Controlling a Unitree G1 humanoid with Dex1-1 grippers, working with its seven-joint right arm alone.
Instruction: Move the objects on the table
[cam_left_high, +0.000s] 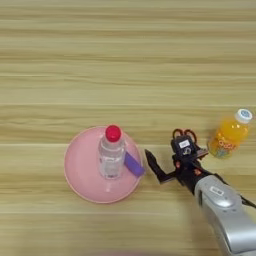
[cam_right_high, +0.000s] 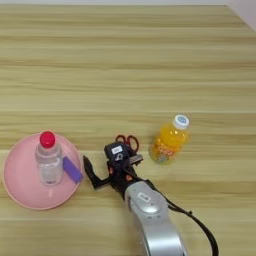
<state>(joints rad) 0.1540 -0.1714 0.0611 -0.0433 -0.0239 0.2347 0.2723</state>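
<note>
**Purple block on the pink plate, gripper open beside it**

A pink plate (cam_left_high: 80, 172) lies on the light wooden table (cam_left_high: 125, 60), left of centre. On it stands a clear water bottle with a red cap (cam_left_high: 111, 152), upright. The small purple block (cam_left_high: 133, 164) rests tilted on the plate's right side, just beside the bottle and reaching the rim.

The right gripper (cam_left_high: 162, 160) comes in from the lower right on its silver forearm (cam_left_high: 225, 210). Its two black fingers are spread apart and hold nothing; the left finger (cam_left_high: 152, 164) points toward the plate's edge, near the purple block but apart from it.

The red-handled scissors (cam_right_high: 128, 141) lie right behind the gripper; only the handle loops show, and the blades seem hidden under it. The orange juice bottle with white cap (cam_right_high: 170, 140) stands upright further right, well apart from the plate.
</note>
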